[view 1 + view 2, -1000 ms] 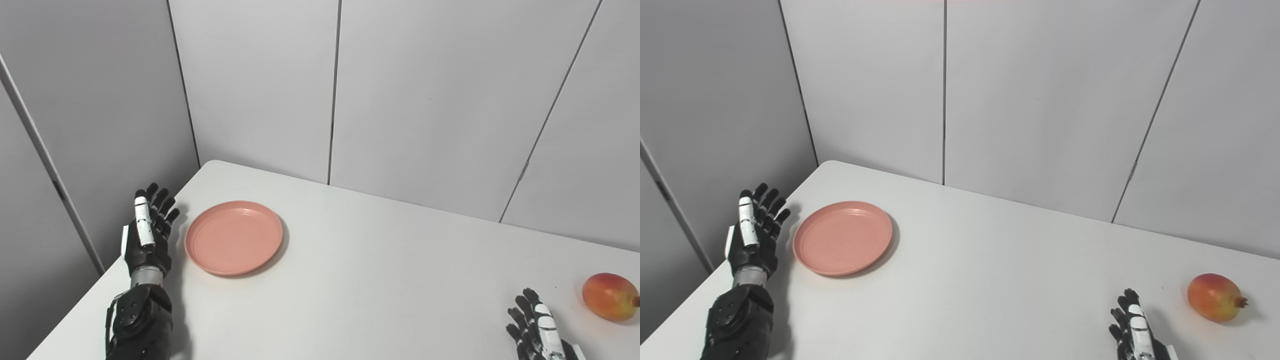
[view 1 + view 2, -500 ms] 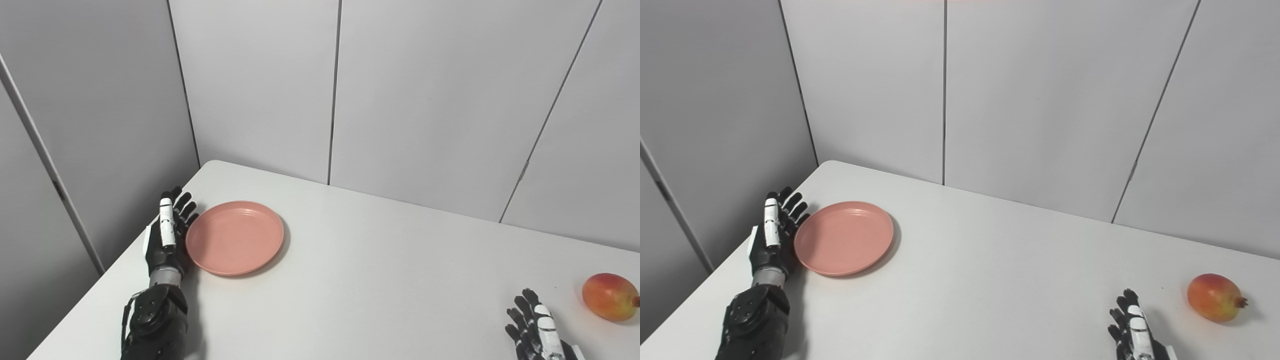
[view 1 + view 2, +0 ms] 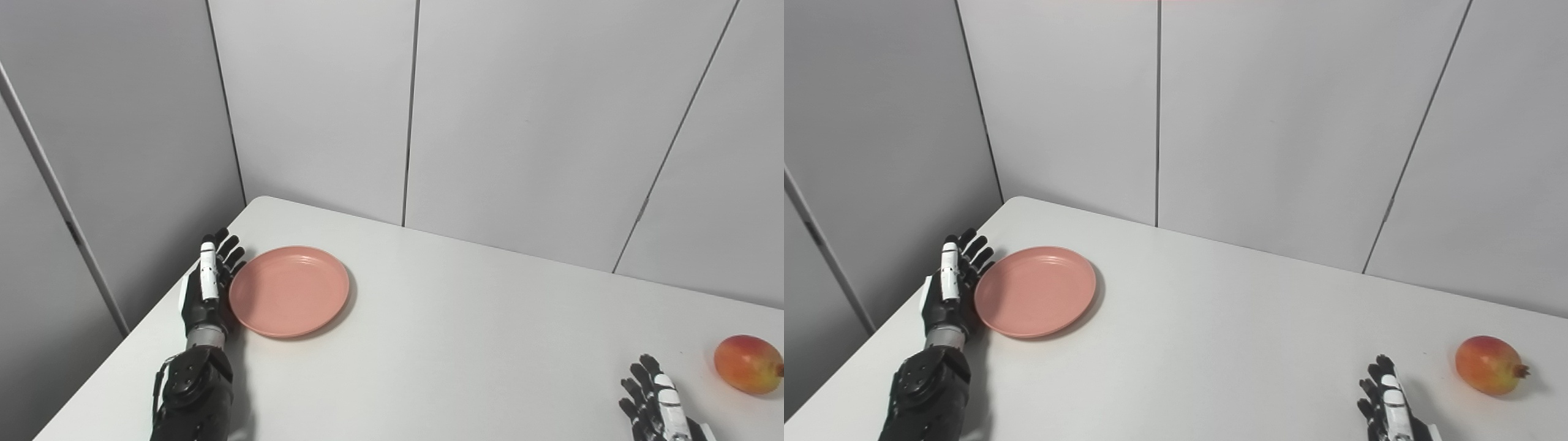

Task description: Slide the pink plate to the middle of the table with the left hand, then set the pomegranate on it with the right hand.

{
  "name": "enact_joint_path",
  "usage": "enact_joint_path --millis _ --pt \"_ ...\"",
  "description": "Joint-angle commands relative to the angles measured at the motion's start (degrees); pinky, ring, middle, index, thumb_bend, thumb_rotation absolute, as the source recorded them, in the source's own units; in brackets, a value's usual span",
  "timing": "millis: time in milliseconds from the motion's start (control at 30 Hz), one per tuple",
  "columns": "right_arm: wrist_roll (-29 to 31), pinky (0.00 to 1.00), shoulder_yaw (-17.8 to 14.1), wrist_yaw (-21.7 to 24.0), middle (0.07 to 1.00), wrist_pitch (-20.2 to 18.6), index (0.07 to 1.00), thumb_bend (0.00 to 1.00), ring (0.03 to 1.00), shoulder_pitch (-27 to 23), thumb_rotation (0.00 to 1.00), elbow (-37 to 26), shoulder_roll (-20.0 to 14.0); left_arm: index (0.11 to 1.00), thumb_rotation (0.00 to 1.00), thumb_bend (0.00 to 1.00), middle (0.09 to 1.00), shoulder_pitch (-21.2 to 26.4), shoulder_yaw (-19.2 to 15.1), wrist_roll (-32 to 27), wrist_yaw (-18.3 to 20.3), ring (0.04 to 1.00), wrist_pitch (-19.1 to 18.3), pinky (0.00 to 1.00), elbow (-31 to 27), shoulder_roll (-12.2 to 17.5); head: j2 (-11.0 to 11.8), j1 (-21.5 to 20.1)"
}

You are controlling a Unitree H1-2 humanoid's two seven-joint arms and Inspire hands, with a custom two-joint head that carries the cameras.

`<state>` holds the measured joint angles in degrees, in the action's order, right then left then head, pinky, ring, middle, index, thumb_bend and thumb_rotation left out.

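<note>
Two steps, neither done. Pink plate [image 3: 289, 291] sits near the table's [image 3: 465, 343] far-left corner, not mid-table; left hand [image 3: 207, 291] spread flat, edge-on against its left rim, holding nothing. Pomegranate [image 3: 1486, 364] near the right edge, untouched. Right hand [image 3: 1387, 404] rests at the near edge, fingers apart, empty. Plate: smooth, round, shallow, raised rim; fruit: glossy, rounded; tabletop matte white.

No readable text, label, brand, number or sign anywhere in either view.
</note>
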<state>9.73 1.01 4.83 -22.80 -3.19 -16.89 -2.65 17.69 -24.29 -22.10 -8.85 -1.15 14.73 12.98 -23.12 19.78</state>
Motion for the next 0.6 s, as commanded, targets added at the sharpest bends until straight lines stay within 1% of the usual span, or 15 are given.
enact_joint_path --millis 0,200,300,400,567 --pt "0.36 1.0 -0.14 0.55 1.0 1.2 1.0 0.18 1.0 -1.03 1.0 -1.82 -0.22 0.853 1.0 0.38 0.889 1.5 0.11 0.36 0.98 0.887 1.14 0.89 -0.28 0.9 -0.05 0.02" --pt "0.29 1.0 -0.16 0.37 1.0 1.28 1.0 0.18 1.0 -1.1 1.0 -1.58 -0.01 0.856 1.0 0.36 0.885 2.06 0.92 0.66 1.87 0.881 1.36 0.89 2.08 1.11 -0.2 -0.29" --pt "0.32 1.0 -0.13 0.47 1.0 1.5 1.0 0.17 1.0 -1.17 1.0 -1.46 -0.07 0.854 0.97 0.38 0.884 2.22 1.52 0.75 2.15 0.88 1.28 0.87 2.6 1.0 -0.3 -0.53" --pt "0.6 1.0 -0.21 0.54 1.0 1.46 1.0 0.17 1.0 -1.25 1.0 -1.38 0.02 0.87 0.99 0.39 0.893 2.3 2.26 0.53 2.54 0.886 0.21 0.87 2.67 0.85 -0.37 -0.69" --pt "0.28 1.0 -0.01 0.17 1.0 0.83 0.996 0.18 1.0 -1.2 1.0 -1.76 0.24 0.904 1.0 0.37 0.915 2.48 3.48 0.64 3.6 0.91 -0.44 0.91 2.83 0.5 -0.61 -1.08"
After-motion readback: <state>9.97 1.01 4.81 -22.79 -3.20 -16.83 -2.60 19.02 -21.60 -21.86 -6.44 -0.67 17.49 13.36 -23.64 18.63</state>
